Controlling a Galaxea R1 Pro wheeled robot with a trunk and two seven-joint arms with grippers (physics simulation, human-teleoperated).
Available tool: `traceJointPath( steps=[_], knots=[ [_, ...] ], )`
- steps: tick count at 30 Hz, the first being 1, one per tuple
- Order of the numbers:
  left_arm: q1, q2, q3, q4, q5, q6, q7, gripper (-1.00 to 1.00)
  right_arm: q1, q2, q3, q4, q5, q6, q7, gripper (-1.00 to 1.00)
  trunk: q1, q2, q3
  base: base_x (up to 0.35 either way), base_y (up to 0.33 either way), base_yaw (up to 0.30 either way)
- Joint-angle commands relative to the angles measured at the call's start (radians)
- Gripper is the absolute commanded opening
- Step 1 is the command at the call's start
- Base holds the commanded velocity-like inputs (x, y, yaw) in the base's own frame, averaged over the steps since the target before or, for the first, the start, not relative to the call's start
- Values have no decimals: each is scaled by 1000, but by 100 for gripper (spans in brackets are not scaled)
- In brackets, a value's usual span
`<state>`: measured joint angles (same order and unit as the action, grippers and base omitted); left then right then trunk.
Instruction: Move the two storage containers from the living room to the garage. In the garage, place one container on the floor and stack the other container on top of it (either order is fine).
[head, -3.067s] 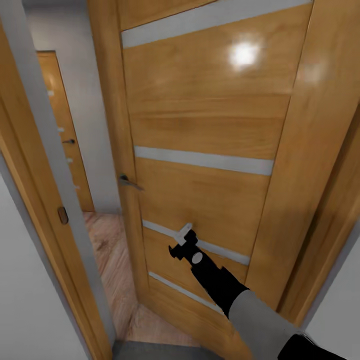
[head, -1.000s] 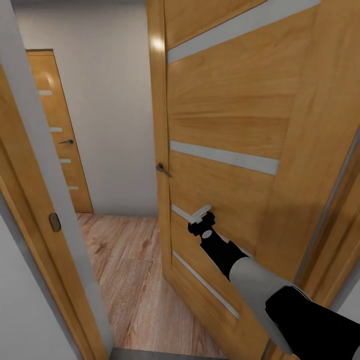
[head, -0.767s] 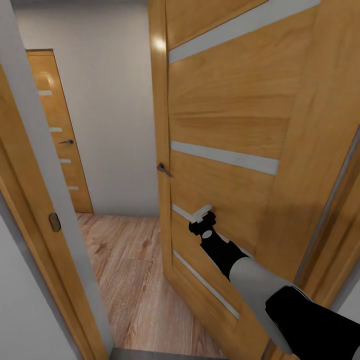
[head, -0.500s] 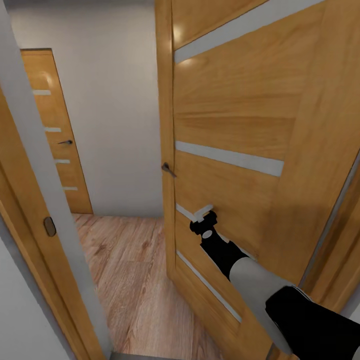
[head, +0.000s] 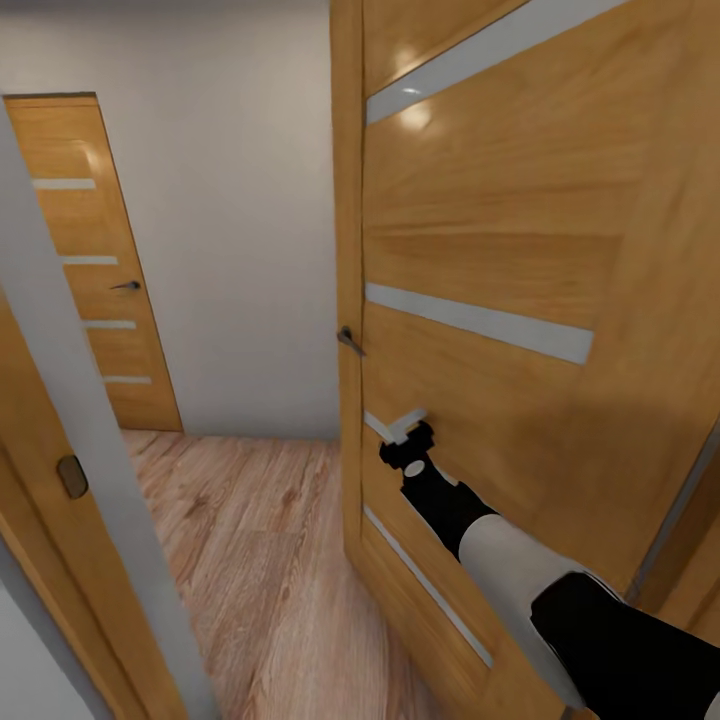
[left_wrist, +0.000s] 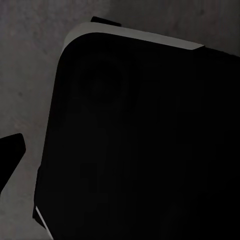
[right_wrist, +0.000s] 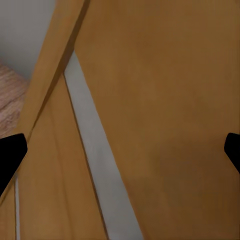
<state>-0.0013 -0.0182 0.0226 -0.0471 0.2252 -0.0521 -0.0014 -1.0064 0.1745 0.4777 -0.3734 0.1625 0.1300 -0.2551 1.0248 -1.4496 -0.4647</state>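
Observation:
The storage containers are out of view. My right gripper (head: 405, 437) is held in front of the lower part of a honey-coloured wooden door (head: 480, 250), at one of its pale inlay strips (head: 480, 325). In the right wrist view the right gripper (right_wrist: 120, 152) is open: its dark fingertips (right_wrist: 10, 155) stand far apart with the door face and a pale strip (right_wrist: 95, 165) between them. In the left wrist view one fingertip (left_wrist: 10, 152) of my left gripper (left_wrist: 120, 155) shows far out at the side, over a black rounded body (left_wrist: 140, 140) and grey speckled ground (left_wrist: 30, 60).
The door stands ajar, its handle (head: 350, 341) on the free edge. Beyond it lies a small hall with pale wood-plank floor (head: 250, 540), a white wall (head: 240, 250) and a second, shut wooden door (head: 90, 270). The door frame (head: 60, 480) is close at the left.
The door has swung further open to the right in front of my right gripper. The head view has moved forward, so more of the hall and its plank floor shows.

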Motion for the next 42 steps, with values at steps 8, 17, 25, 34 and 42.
traceJointPath(
  steps=[8,17,25,34,42],
  knots=[
    [0,0,2,0,5,-2,0,100,-1,0,2,-1,18,6,-38,100,0,0,-1,98,0,0],
    [0,0,2,0,5,-3,0,100,13,0,4,-1,18,20,-43,100,0,0,-1,39,0,17],
    [0,0,3,0,5,-3,0,100,18,0,4,-1,18,20,-57,100,0,0,-1,0,0,289],
    [0,0,2,0,5,-3,0,100,19,0,3,-2,18,11,-59,100,0,0,-1,0,0,202],
    [0,0,3,0,5,-3,0,100,18,0,2,-1,17,-29,-60,100,0,0,-1,0,0,17]
  ],
)
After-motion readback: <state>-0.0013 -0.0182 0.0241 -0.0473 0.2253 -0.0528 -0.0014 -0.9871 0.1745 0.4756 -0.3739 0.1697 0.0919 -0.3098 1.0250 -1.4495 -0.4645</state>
